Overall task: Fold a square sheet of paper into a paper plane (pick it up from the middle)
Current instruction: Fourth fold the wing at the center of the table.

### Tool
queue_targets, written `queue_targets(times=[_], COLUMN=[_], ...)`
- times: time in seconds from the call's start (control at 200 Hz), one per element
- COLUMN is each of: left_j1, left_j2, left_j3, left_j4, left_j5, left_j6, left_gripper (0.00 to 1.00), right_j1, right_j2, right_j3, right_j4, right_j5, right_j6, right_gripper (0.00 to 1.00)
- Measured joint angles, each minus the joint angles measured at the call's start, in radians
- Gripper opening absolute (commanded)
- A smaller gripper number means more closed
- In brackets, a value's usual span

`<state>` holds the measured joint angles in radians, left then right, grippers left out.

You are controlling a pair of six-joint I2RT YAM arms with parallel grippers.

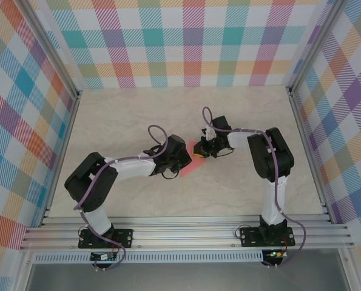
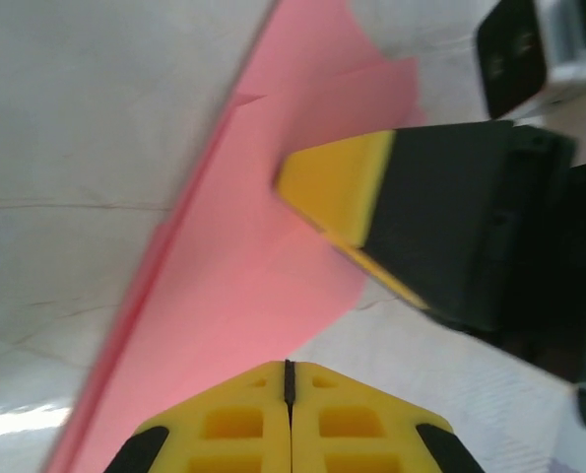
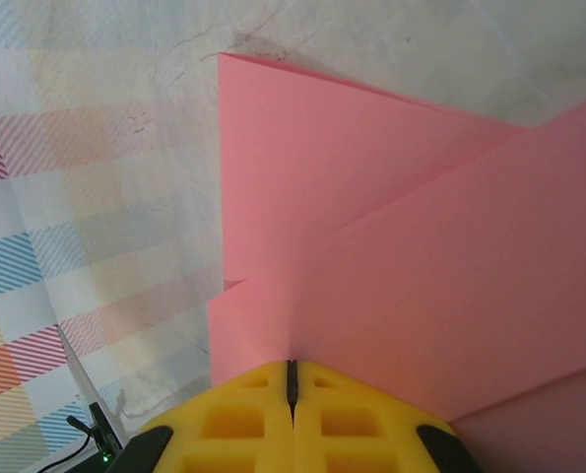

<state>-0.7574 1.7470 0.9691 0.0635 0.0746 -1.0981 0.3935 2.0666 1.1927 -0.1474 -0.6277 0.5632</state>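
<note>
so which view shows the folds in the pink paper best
Right wrist: the paper is close up, with its overlapping layers and folded edges plain. Left wrist shows it slanted, with the right gripper over it. Top external gives a small pink patch, folds unreadable.

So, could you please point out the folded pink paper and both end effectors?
Folded pink paper (image 3: 450,296): right wrist view, nearer layer.
Left end effector (image 2: 290,372): left wrist view, fingertip seam.
Right end effector (image 3: 293,371): right wrist view, fingertip seam.
</note>
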Motion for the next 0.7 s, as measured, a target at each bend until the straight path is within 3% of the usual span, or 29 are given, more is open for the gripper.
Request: queue_targets(times=[0.29,0.7], left_j1=[0.000,-0.006], left_j2=[0.123,0.068], left_j3=[0.011,-0.119], left_j4=[0.100,0.150], left_j5=[0.018,0.010], left_j6=[-0.112,-0.174], left_gripper=[0.07,0.07], right_j1=[0.000,0.000], right_j2=[0.000,0.000], right_j3=[-0.001,-0.001], right_j4=[0.001,0.000], right_j5=[-0.002,0.000], right_j6=[-0.002,-0.003], right_gripper=[0.00,0.00])
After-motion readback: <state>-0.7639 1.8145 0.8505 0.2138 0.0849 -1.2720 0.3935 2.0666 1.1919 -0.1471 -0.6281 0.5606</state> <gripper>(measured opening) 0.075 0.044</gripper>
